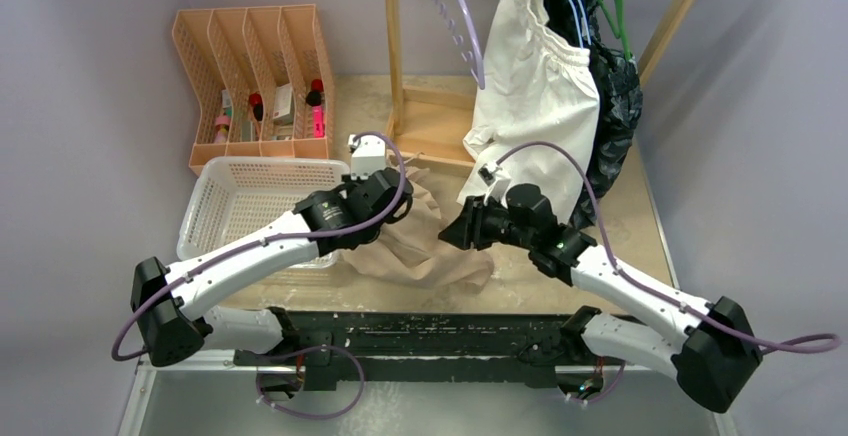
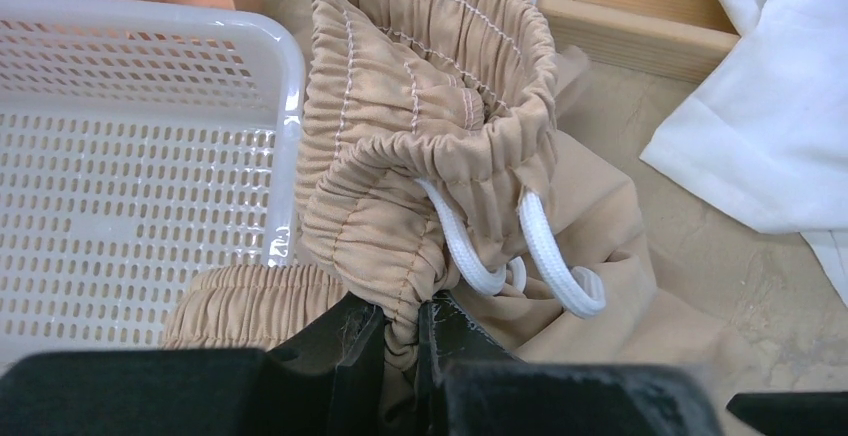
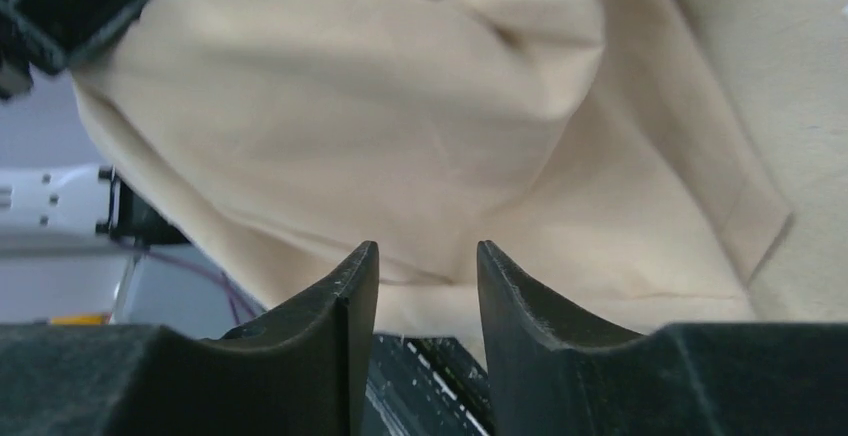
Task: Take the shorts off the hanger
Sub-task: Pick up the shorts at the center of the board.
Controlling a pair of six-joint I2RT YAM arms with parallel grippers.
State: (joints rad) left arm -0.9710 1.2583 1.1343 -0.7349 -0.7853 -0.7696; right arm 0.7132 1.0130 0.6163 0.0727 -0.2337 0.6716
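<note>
black shorts (image 1: 617,106): mostly behind white shorts (image 1: 535,81) | organizer items (image 1: 283,103): unreadable

Legible text, labels, brands, numbers and signs: none in any view. The small items (image 1: 283,104) in the orange organizer (image 1: 196,66), well beyond both sets of jaws, carry coloured patches that may be labels, too small to read. The tan shorts (image 2: 420,106), pinched between the jaws of the left gripper (image 2: 402,328) and lying just ahead of the jaws of the right gripper (image 3: 427,286), show plain unprinted cloth and a plain white drawstring (image 2: 478,256).
</note>
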